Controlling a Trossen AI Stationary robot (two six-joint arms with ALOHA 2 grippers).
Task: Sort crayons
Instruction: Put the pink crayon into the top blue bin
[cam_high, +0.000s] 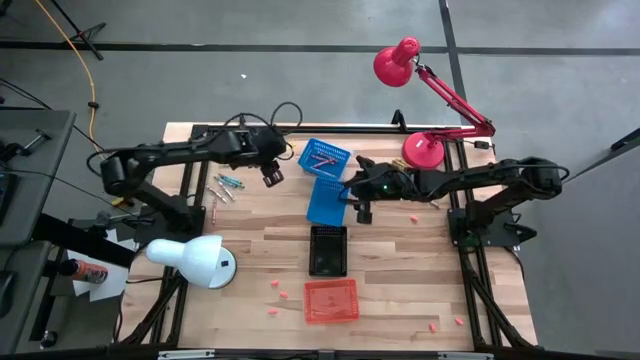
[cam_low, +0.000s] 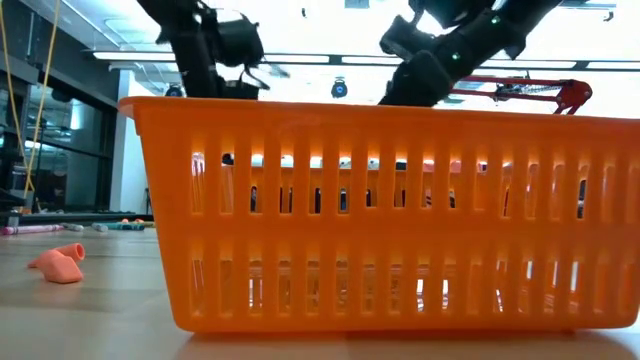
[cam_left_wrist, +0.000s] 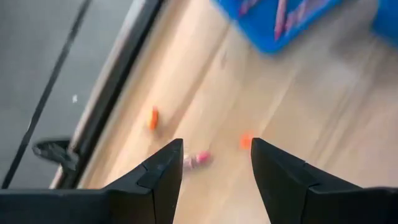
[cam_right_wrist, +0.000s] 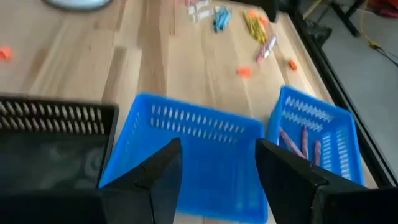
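High view: left gripper (cam_high: 272, 178) over far-left part of surface (cam_high: 400, 290), just beside far blue basket (cam_high: 325, 156). Loose crayons (cam_high: 226, 186) lie a little further left of it, near the surface's left edge, long axes mostly slanting; several more crayons (cam_high: 322, 160) already in far blue basket. Left arm clearly nearer the loose pile. Right gripper (cam_high: 362, 207) at right edge of 2nd blue basket (cam_high: 324, 199), well apart from pile. Black basket (cam_high: 328, 249) and orange basket (cam_high: 331, 300) in line toward near edge. Small pink bits scattered near edge, not crayons.

Low view: orange basket wall (cam_low: 380, 215) fills frame; both arms above it. Crayons (cam_low: 30, 229) small at far left on surface; pink bit (cam_low: 60, 264) nearer.

Left wrist: jaws apart, nothing between. One pinkish crayon (cam_left_wrist: 198, 159) on surface just beyond left gripper (cam_left_wrist: 214, 167), close by one jaw's tip; orange bits nearby. Blurred.

Right wrist: jaws of right gripper (cam_right_wrist: 217, 171) apart, empty, above 2nd blue basket (cam_right_wrist: 186, 155). Loose crayons (cam_right_wrist: 255, 28) well beyond; reddish crayons (cam_right_wrist: 298, 142) in far blue basket (cam_right_wrist: 317, 134).

No brand, label or writing legible anywhere.
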